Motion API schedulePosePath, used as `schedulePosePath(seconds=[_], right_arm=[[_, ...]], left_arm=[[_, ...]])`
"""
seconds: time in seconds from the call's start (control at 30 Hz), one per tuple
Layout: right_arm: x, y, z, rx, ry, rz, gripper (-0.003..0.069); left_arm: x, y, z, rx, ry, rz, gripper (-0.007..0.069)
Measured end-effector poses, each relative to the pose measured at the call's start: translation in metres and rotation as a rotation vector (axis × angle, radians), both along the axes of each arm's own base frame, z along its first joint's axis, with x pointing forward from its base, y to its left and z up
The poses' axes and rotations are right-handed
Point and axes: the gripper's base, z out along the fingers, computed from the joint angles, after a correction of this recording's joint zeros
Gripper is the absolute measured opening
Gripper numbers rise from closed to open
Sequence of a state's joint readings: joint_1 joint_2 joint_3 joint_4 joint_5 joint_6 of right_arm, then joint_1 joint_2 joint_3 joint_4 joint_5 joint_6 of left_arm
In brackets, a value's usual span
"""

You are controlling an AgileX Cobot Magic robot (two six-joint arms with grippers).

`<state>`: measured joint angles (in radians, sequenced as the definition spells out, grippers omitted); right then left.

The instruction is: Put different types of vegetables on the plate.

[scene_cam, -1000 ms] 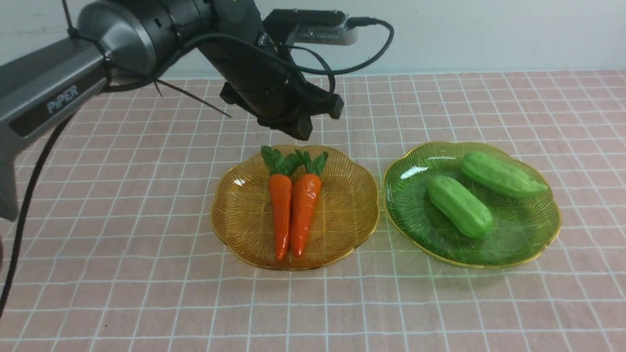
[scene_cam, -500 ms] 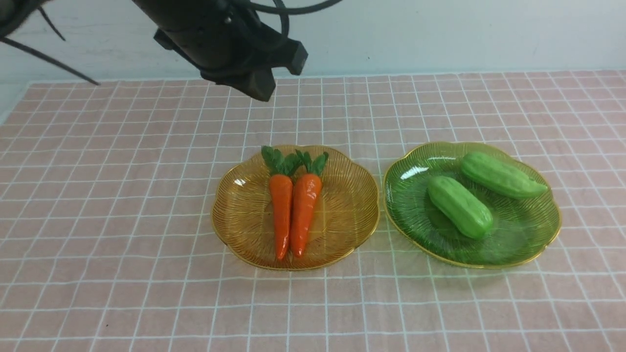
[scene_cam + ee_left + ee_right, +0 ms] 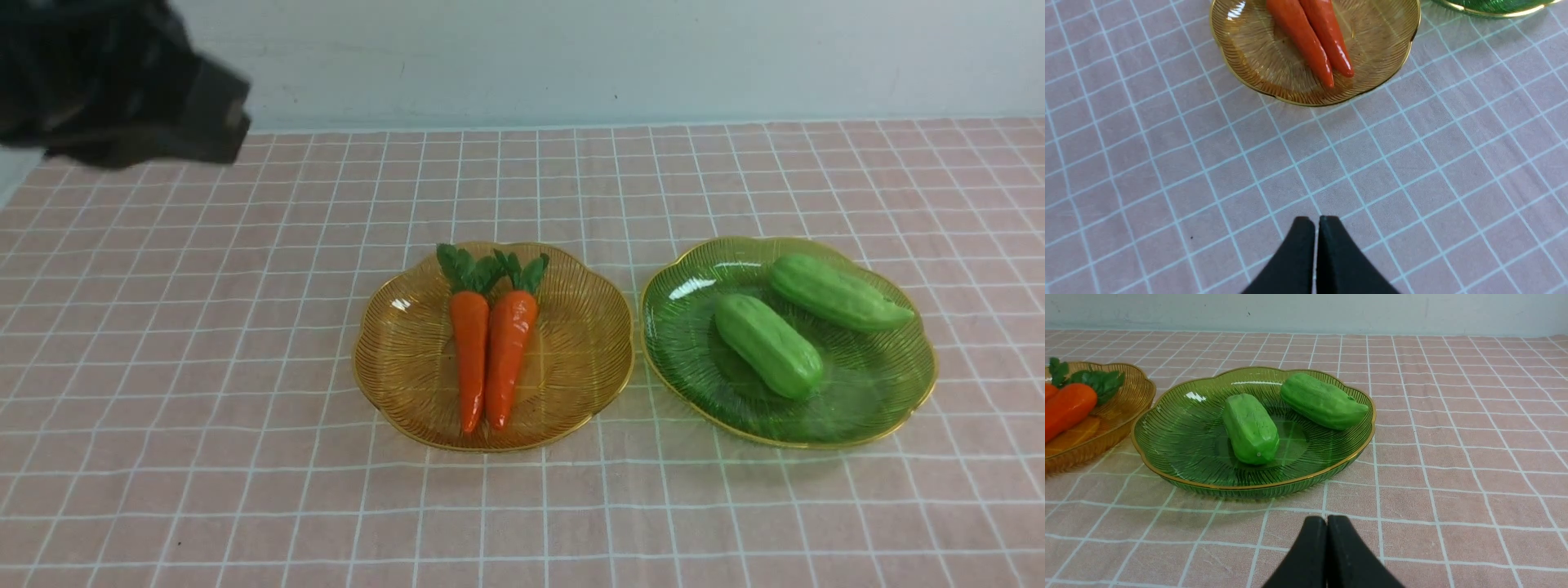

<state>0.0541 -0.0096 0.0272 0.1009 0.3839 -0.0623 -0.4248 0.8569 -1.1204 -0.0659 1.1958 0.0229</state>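
1. The left arm is a dark blur at the far left, above the bench, which has a pink checked cloth.
2. The left gripper is clenched and empty, hovering over bare cloth near the amber plate.
3. Two carrots lie side by side, touching, in the middle of the amber plate, leaves pointing toward the wall.
4. The green plate sits just beside the amber one; two cucumbers lie in it, close together.
5. The right gripper is clenched and empty, low over the cloth near the green plate.
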Motion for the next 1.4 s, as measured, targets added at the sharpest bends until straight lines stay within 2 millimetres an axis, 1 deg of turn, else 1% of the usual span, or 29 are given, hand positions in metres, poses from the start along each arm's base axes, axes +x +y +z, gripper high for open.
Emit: schedulePosePath(seconds=[0.03, 0.1, 0.13, 0.3, 0.37, 0.43, 0.57, 0.7, 0.87, 0.93, 1.03, 1.07, 1.27, 1.4], right_arm=[[0.000, 0.000, 0.000, 0.000, 0.000, 0.000, -0.0015], [0.000, 0.000, 0.000, 0.000, 0.000, 0.000, -0.0015], [0.000, 0.000, 0.000, 0.000, 0.000, 0.000, -0.0015], [0.000, 0.000, 0.000, 0.000, 0.000, 0.000, -0.0015], [0.000, 0.000, 0.000, 0.000, 0.000, 0.000, -0.0015], [0.000, 0.000, 0.000, 0.000, 0.000, 0.000, -0.0015], [0.000, 0.000, 0.000, 0.000, 0.000, 0.000, -0.0015], [0.000, 0.000, 0.000, 0.000, 0.000, 0.000, -0.0015], [0.000, 0.000, 0.000, 0.000, 0.000, -0.001, -0.0015], [0.000, 0.000, 0.000, 0.000, 0.000, -0.002, -0.0015], [0.000, 0.000, 0.000, 0.000, 0.000, -0.002, -0.0015], [0.000, 0.000, 0.000, 0.000, 0.000, -0.002, -0.0015], [0.000, 0.000, 0.000, 0.000, 0.001, -0.002, -0.0015], [0.000, 0.000, 0.000, 0.000, 0.001, -0.002, -0.0015]], left_arm=[[-0.009, 0.004, -0.009, -0.022, -0.029, 0.006, -0.0003], [-0.020, 0.009, -0.035, -0.088, -0.106, 0.025, -0.0003], [-0.024, 0.010, -0.053, -0.144, -0.174, 0.045, -0.0003], [-0.035, 0.017, -0.094, -0.289, -0.373, 0.095, -0.0003], [-0.039, 0.019, -0.110, -0.297, -0.379, 0.101, -0.0003], [-0.040, 0.020, -0.127, -0.281, -0.345, 0.104, -0.0003], [-0.041, 0.020, -0.151, -0.248, -0.280, 0.108, -0.0003], [-0.042, 0.021, -0.162, -0.220, -0.252, 0.104, -0.0003], [-0.039, 0.026, -0.169, -0.227, -0.417, 0.131, -0.0003], [-0.042, 0.032, -0.176, -0.226, -0.466, 0.182, -0.0003], [-0.051, 0.046, -0.199, -0.200, -0.522, 0.305, -0.0003], [-0.054, 0.048, -0.203, -0.198, -0.542, 0.333, -0.0003], [-0.061, 0.056, -0.221, -0.169, -0.583, 0.438, -0.0003], [-0.064, 0.057, -0.225, -0.160, -0.572, 0.452, -0.0003]])
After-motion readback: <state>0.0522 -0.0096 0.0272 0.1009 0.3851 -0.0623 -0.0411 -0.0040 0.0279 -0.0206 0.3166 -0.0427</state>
